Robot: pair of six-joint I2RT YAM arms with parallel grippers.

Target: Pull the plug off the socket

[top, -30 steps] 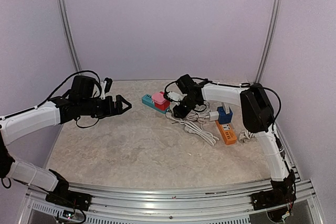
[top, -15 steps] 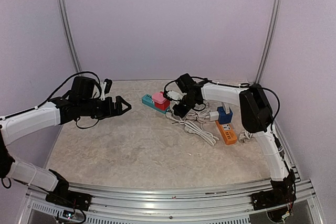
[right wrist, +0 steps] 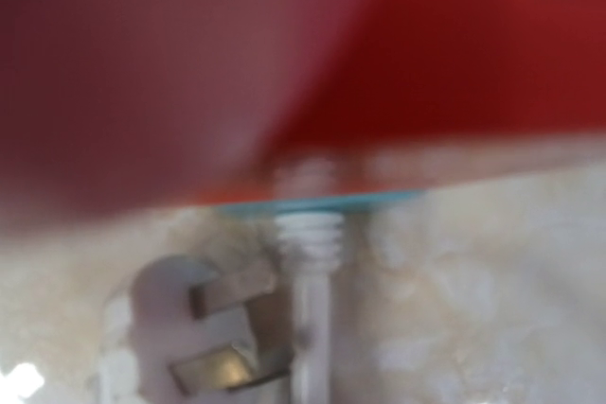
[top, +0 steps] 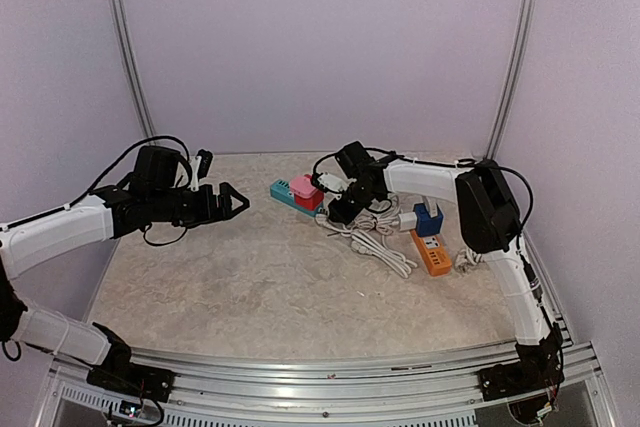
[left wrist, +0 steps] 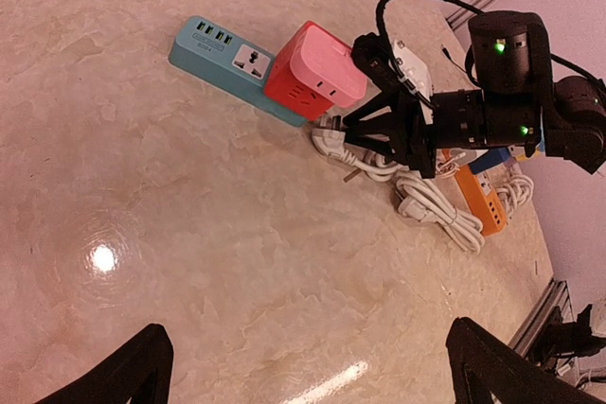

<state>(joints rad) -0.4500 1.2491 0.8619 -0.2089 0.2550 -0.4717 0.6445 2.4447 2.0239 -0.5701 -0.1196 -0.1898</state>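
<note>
The socket is a teal power strip (top: 283, 189) (left wrist: 220, 51) at the back of the table, with a red and pink cube adaptor (top: 305, 192) (left wrist: 312, 73) on its near end. A white plug (left wrist: 329, 142) (right wrist: 151, 328) lies on the table beside that end, its metal prongs bare. My right gripper (top: 333, 215) (left wrist: 352, 134) points at the adaptor's base with its tips next to the plug. Its fingers do not show in the right wrist view. My left gripper (top: 238, 200) (left wrist: 317, 376) hovers open to the left, holding nothing.
A bundle of white cable (top: 375, 237) (left wrist: 436, 205) lies just right of the plug. Further right are an orange power strip (top: 431, 251) (left wrist: 478, 205) and a blue adaptor (top: 428, 219). Purple walls close in the back and both sides.
</note>
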